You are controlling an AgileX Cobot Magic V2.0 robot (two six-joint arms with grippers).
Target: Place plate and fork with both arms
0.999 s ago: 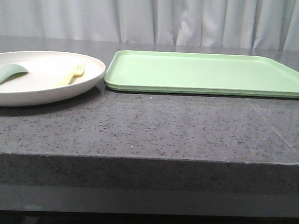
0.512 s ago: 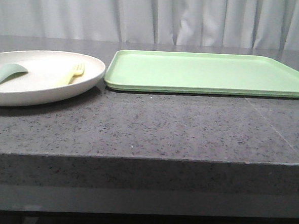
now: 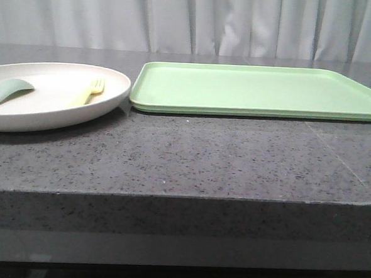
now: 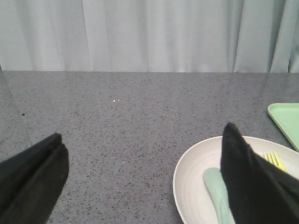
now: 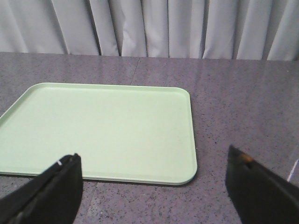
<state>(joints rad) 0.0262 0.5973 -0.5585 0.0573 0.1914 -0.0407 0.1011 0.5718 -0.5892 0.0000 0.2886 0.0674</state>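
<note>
Nothing has moved across the front views: the plate [image 3: 49,96], the fork [image 3: 91,92] and the spoon [image 3: 9,92] lie exactly as they did a second ago, and the light-green tray [image 3: 258,90] is bare as before. That suggests the task has not yet begun; neither arm has entered the front view.

On the dark speckled surface [image 3: 184,158] the plate sits at the left, just beside the tray's left edge, with the fork lying in its right half, tines pointing away from the robot, and the spoon in its left half.

From the left wrist view, the left hand [image 4: 145,182] is spread wide and empty, hanging short of the plate. In the right wrist view the right hand [image 5: 154,191] is likewise spread and empty, facing the tray.

Part of the plate is cut off at the front view's left edge, along with the spoon's handle. One left finger [image 4: 252,182] covers most of the fork and part of the spoon in the wrist view. How high either hand hangs cannot be told.
</note>
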